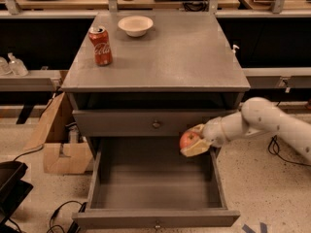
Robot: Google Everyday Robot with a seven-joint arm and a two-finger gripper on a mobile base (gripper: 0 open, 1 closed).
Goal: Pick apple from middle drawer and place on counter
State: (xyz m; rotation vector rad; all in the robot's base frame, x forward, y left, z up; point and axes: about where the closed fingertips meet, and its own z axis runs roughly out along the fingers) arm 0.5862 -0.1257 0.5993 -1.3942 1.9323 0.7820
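Observation:
The red apple with yellowish patches is held in my gripper, whose cream fingers are shut on it. The gripper is lifted above the right rear part of the open middle drawer, just in front of the shut upper drawer front. The drawer's inside shows nothing else. The grey counter lies above and behind the gripper. My white arm reaches in from the right.
A red soda can stands at the counter's left rear and a white bowl at its back. A cardboard box sits on the floor to the left. Cables lie on the floor. A workbench runs behind.

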